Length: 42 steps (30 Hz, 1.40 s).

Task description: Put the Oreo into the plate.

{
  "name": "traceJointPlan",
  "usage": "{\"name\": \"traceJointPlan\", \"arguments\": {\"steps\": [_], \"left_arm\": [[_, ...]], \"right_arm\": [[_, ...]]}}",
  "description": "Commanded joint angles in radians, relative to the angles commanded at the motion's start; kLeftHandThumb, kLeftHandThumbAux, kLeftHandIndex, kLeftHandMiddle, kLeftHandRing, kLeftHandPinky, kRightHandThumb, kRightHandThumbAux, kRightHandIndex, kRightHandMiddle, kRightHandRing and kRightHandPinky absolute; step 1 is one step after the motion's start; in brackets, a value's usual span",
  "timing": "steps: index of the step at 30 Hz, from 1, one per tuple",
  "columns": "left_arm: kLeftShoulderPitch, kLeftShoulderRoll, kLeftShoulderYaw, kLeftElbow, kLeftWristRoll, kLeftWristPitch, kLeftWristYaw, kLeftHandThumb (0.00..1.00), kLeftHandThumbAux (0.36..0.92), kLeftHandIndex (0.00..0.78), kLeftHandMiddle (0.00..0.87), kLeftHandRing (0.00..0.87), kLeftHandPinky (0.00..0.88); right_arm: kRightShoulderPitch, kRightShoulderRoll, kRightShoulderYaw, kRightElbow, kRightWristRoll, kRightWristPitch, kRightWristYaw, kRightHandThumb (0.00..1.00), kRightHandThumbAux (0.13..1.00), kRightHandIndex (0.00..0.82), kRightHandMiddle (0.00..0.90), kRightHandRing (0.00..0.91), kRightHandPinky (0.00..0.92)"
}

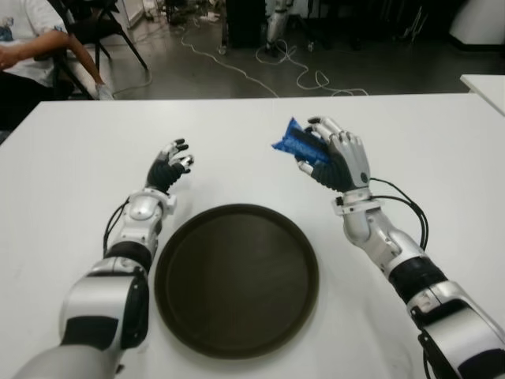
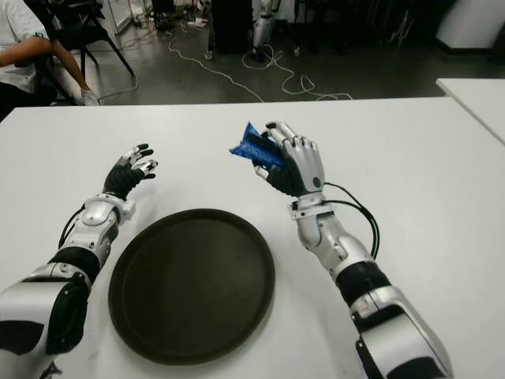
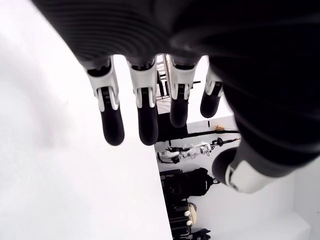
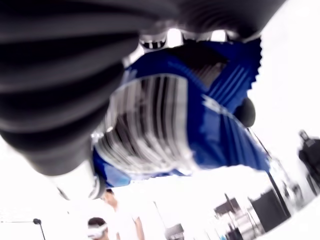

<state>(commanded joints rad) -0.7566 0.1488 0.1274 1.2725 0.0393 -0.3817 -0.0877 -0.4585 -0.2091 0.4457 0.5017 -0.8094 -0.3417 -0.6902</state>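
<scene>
My right hand (image 1: 325, 154) is raised above the white table (image 1: 237, 134), shut on a blue Oreo packet (image 1: 296, 144) that sticks out to the left of its fingers. The right wrist view shows the blue wrapper (image 4: 210, 125) pressed under the curled fingers. The hand and packet are beyond and to the right of the round dark plate (image 1: 237, 278), which lies near the front edge with nothing in it. My left hand (image 1: 172, 164) shows left of the plate's far rim, fingers (image 3: 112, 117) loosely spread and holding nothing.
A seated person (image 1: 31, 47) is at the far left past the table, beside a black chair (image 1: 102, 28). Cables (image 1: 260, 67) trail over the dark floor behind. Another white table's corner (image 1: 485, 87) shows at far right.
</scene>
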Motion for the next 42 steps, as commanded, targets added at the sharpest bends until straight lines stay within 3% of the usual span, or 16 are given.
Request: {"name": "traceJointPlan", "arguments": {"steps": [4, 6, 10, 12, 15, 25, 30, 37, 41, 42], "left_arm": [[-0.001, 0.001, -0.003, 0.0, 0.004, 0.004, 0.005, 0.203, 0.64, 0.052, 0.141, 0.188, 0.259], [-0.001, 0.002, -0.005, 0.0, 0.006, 0.005, 0.007, 0.205, 0.639, 0.052, 0.143, 0.189, 0.26], [-0.001, 0.003, -0.007, 0.0, 0.008, 0.005, 0.009, 0.21, 0.638, 0.051, 0.148, 0.195, 0.265], [-0.002, 0.003, -0.008, 0.001, 0.009, 0.005, 0.01, 0.215, 0.64, 0.051, 0.147, 0.194, 0.264], [-0.002, 0.003, -0.008, 0.001, 0.009, 0.006, 0.011, 0.221, 0.641, 0.052, 0.146, 0.19, 0.256], [0.0, 0.004, -0.007, 0.0, 0.007, 0.0, 0.008, 0.2, 0.626, 0.054, 0.152, 0.189, 0.246], [-0.001, 0.007, -0.008, 0.0, 0.007, 0.002, 0.003, 0.204, 0.627, 0.049, 0.142, 0.186, 0.25], [-0.001, 0.007, -0.011, 0.0, 0.006, 0.003, -0.002, 0.172, 0.629, 0.047, 0.138, 0.183, 0.244], [-0.001, 0.006, -0.009, 0.0, 0.004, 0.001, -0.006, 0.184, 0.633, 0.044, 0.133, 0.181, 0.248], [-0.001, 0.006, -0.009, 0.0, 0.004, 0.001, -0.006, 0.185, 0.633, 0.044, 0.134, 0.181, 0.248]], "right_arm": [[0.06, -0.007, 0.051, -0.151, -0.027, 0.035, 0.126, 0.7, 0.73, 0.425, 0.755, 0.78, 0.803], [0.073, -0.043, 0.083, -0.235, -0.024, 0.023, 0.257, 0.701, 0.73, 0.423, 0.752, 0.783, 0.808], [0.099, -0.082, 0.096, -0.334, -0.025, 0.013, 0.388, 0.702, 0.729, 0.421, 0.749, 0.788, 0.809], [0.106, -0.136, 0.107, -0.405, -0.002, -0.029, 0.505, 0.703, 0.728, 0.421, 0.755, 0.79, 0.808], [0.109, -0.172, 0.105, -0.456, 0.036, -0.066, 0.619, 0.706, 0.726, 0.422, 0.76, 0.792, 0.805], [0.112, -0.182, 0.082, -0.512, 0.097, -0.095, 0.763, 0.709, 0.721, 0.42, 0.769, 0.804, 0.821], [0.118, -0.22, 0.061, -0.614, 0.122, -0.081, 0.892, 0.714, 0.718, 0.42, 0.778, 0.818, 0.827], [0.123, -0.193, 0.061, -0.543, 0.099, -0.11, 0.861, 0.717, 0.715, 0.42, 0.736, 0.787, 0.798], [0.117, -0.169, 0.047, -0.455, 0.14, -0.18, 0.798, 0.806, 0.696, 0.377, 0.565, 0.548, 0.547], [0.118, -0.166, 0.044, -0.446, 0.144, -0.191, 0.792, 0.81, 0.696, 0.374, 0.552, 0.526, 0.526]]}}
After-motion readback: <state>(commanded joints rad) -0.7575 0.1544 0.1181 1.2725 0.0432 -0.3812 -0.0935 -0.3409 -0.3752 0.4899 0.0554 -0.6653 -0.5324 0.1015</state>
